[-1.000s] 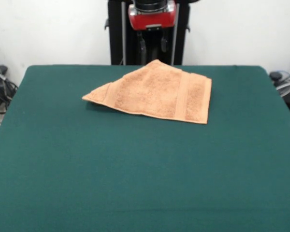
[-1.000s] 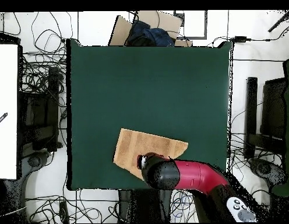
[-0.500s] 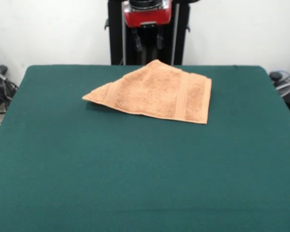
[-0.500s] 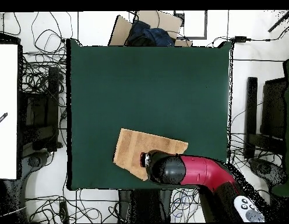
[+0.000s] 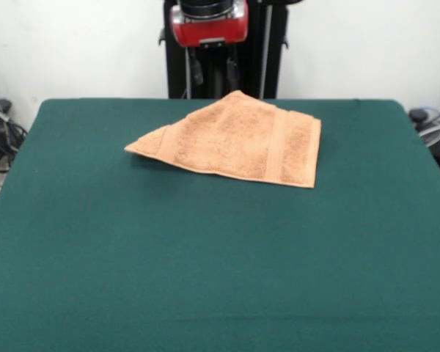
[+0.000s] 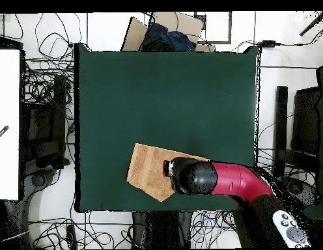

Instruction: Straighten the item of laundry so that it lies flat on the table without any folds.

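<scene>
Peach terry towel sits folded near the bench's robot-side edge; my gripper hangs above it, fingers apart. I'd drop onto the top layer's corner and peel outward.

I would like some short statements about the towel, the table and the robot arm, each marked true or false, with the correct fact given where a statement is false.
1. The towel lies fully flat with no folds. False: it is folded over into a roughly triangular shape.
2. The towel lies on the half of the table nearer the robot. True.
3. The gripper is holding the towel. False: in the front view it hangs above the table's far edge, apart from the cloth.
4. In the overhead view the arm covers part of the towel. True.
5. A second cloth lies on the green tabletop. False: only one towel is there.
</scene>
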`<action>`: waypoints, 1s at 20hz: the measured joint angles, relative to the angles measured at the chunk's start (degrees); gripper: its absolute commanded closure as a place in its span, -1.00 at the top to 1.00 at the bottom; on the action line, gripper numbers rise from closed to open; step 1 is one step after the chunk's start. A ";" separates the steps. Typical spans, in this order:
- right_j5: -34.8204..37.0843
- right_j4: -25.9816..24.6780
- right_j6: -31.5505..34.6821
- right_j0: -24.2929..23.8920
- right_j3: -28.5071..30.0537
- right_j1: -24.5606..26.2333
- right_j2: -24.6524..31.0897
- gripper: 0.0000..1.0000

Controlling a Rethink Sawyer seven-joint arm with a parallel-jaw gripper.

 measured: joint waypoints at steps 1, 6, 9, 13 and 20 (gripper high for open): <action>0.00 -0.09 0.00 -0.20 -0.31 0.14 0.07 1.00; 0.00 -1.03 0.00 -0.56 -1.41 0.75 0.18 1.00; 0.01 -1.67 0.00 -0.57 -2.03 1.32 0.34 1.00; 0.00 -2.76 0.00 -0.61 -3.09 2.56 0.88 1.00; 0.23 -2.96 0.00 -1.04 -4.71 4.08 1.30 1.00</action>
